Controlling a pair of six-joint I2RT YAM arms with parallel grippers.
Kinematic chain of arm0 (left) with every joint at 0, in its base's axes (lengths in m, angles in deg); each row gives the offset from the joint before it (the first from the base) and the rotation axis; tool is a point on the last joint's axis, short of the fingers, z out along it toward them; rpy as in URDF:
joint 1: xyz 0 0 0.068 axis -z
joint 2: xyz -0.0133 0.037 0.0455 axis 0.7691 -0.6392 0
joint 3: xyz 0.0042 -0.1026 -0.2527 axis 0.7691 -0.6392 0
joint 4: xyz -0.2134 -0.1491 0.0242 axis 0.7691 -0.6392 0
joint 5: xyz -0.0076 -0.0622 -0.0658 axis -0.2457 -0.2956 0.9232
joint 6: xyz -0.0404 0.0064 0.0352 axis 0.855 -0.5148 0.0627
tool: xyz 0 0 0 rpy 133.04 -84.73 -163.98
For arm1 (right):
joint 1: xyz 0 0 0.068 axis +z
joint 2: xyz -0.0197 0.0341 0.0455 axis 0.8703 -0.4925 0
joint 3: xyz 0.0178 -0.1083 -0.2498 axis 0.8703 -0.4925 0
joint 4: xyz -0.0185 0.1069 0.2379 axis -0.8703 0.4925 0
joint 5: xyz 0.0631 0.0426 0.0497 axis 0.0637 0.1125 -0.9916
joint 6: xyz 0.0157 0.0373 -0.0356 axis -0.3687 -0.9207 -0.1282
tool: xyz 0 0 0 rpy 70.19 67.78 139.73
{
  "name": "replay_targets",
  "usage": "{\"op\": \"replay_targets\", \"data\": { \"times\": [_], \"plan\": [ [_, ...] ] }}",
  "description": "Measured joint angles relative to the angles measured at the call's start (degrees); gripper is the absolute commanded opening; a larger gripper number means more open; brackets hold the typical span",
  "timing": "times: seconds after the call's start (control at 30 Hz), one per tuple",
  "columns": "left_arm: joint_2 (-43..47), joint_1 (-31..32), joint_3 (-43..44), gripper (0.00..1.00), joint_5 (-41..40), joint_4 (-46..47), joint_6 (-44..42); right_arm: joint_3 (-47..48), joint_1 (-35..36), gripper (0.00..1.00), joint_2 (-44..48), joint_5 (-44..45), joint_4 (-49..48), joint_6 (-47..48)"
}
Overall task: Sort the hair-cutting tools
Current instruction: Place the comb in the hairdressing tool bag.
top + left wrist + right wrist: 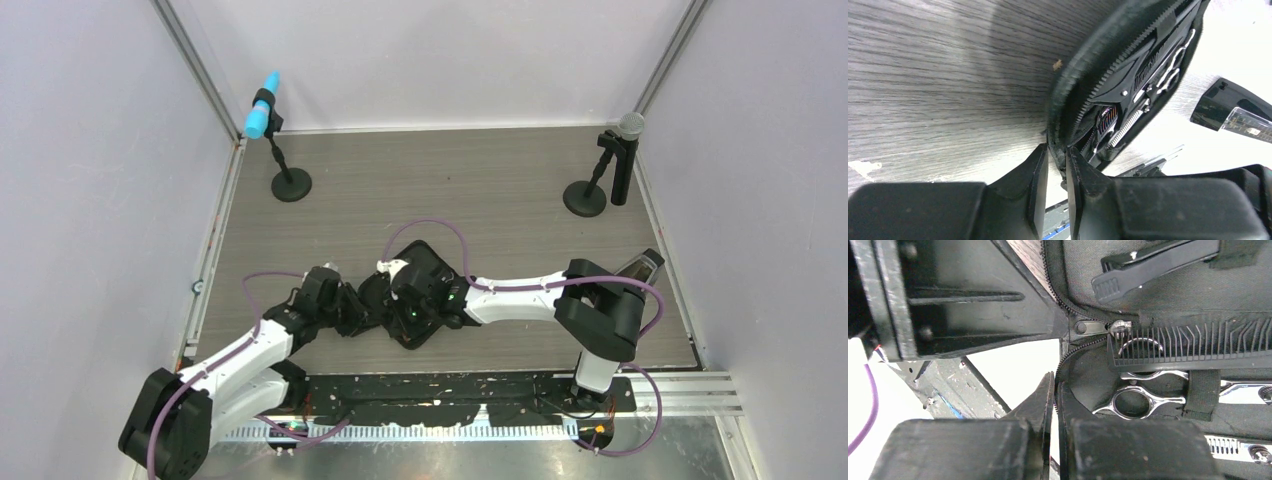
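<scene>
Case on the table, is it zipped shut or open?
Open. Right wrist view shows the case with its zip parted and comb, scissors and a clip inside.

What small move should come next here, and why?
Probably the left gripper should close on the zipper pull at the case's edge, to grip it. Only the right gripper pinches the case's zipper rim, and the comb, scissors and clip sit inside it.
</scene>
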Motion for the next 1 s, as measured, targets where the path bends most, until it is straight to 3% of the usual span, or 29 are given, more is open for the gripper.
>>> {"op": "replay_targets", "data": {
  "times": [0.1,0.27,0.37,0.77,1.0],
  "plan": [
    [1.64,0.00,0.00,0.21,-0.09,-0.04,0.46,-0.55,-0.20,0.05,0.00,-0.22,-0.90,-0.20],
    [2.03,0.00,0.02,0.34,-0.28,0.00,1.07,-1.07,-0.59,0.05,0.02,-0.79,-1.92,-0.74],
    [0.20,0.02,0.15,0.37,-0.26,0.09,1.07,-1.07,-0.59,0.05,0.00,-1.03,-2.10,-0.98],
    [-2.49,0.83,0.76,0.38,-1.60,0.26,1.11,-3.08,-1.11,0.05,1.27,-2.54,-5.25,-2.12],
    [-1.11,0.83,0.55,0.33,-2.69,1.70,1.64,-4.98,-1.68,0.05,3.21,-3.39,-7.13,-2.84]
  ]
}}
